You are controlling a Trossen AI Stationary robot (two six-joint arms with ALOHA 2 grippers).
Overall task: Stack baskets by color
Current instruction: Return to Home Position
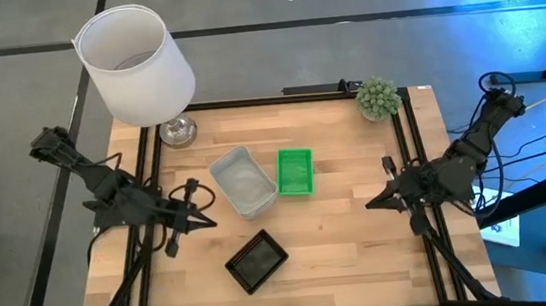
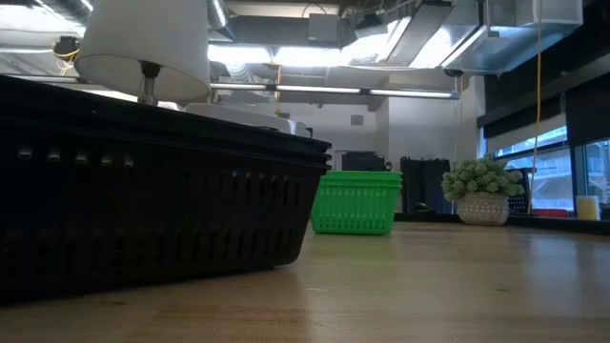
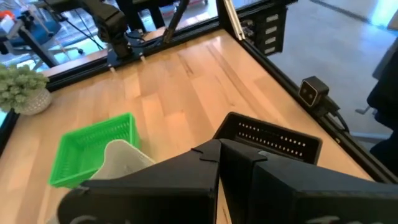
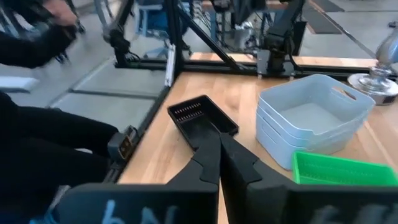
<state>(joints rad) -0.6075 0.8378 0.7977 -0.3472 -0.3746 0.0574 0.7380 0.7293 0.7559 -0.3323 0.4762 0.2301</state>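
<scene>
Three basket stacks on the table (image 1: 353,256), as I see them from my console. The grey stack (image 1: 245,182) and the green stack (image 1: 295,172) stand just beside each other at mid-table. The black stack (image 1: 256,261) sits apart from them, close to the low camera. My left gripper (image 1: 202,221) hangs over the table's left side, fingers pressed together and empty. My right gripper (image 1: 369,204) mirrors it at the right side, likewise closed on nothing. A lamp (image 1: 134,66) and a plant (image 1: 377,97) mark the far corners.
</scene>
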